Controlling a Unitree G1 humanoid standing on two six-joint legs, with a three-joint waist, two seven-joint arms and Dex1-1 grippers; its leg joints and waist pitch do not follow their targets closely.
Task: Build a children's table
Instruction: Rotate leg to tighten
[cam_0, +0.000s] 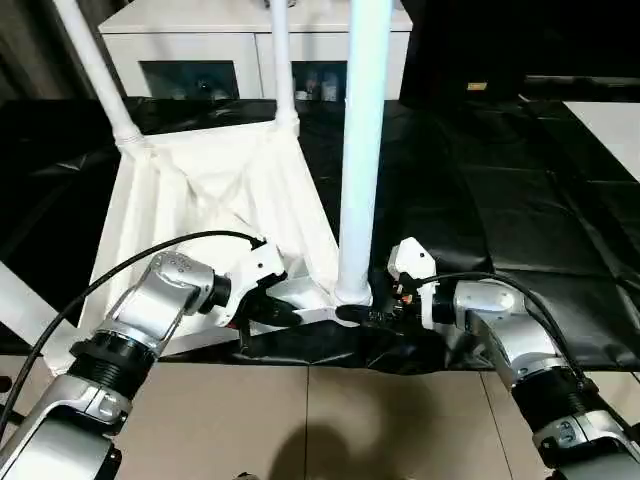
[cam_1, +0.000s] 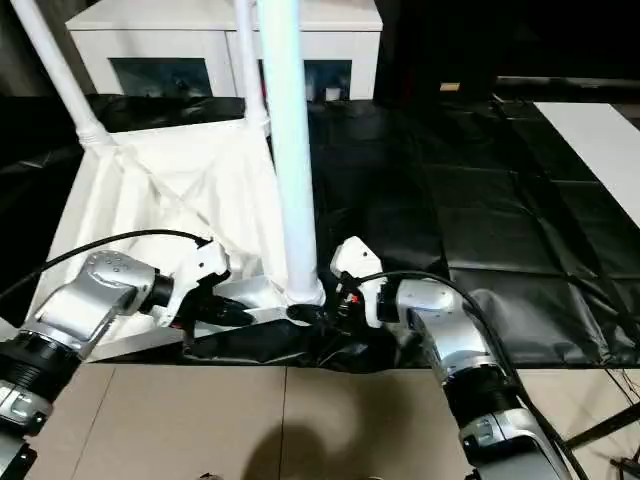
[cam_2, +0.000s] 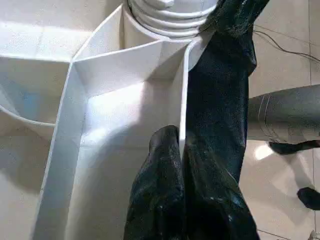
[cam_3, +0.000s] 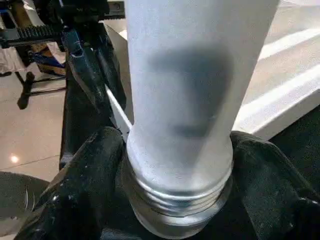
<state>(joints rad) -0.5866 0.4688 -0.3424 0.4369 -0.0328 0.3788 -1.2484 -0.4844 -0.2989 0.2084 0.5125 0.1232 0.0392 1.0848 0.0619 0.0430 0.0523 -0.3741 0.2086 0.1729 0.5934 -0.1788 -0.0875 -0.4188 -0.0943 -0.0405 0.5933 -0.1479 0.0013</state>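
The children's table lies upside down on the black-covered bench (cam_0: 500, 200), its white top (cam_0: 200, 200) resting flat with the ribbed underside facing up and its long axis running away from the robot toward the white cabinet (cam_0: 200, 50). Four legs stand upright in corner sockets: one near leg (cam_0: 362, 150) rises almost vertically at the near right corner, while the far left leg (cam_0: 95, 65) leans outward to the left and the far right leg (cam_0: 282, 60) stands at the far right corner. The fourth leg stands at the near left corner.

The left arm reaches in from the lower left, forearm angled up and inward, wrist bent so the left claw (cam_0: 285, 312) points slanting down toward the near right corner. Its fingers (cam_2: 165, 200) are pressed together on the thin outer rim of the top, one finger inside the wall and one outside, as the left wrist view shows.

The right arm comes from the lower right, elbow bent, its right claw (cam_0: 362, 316) pointing left at the base of the near right leg. Its fingers (cam_3: 90, 200) stand apart on either side of the leg's threaded foot, close against it; whether they press it I cannot tell.

The plastic is smooth, matte white, with straight ribs meeting the rounded socket.
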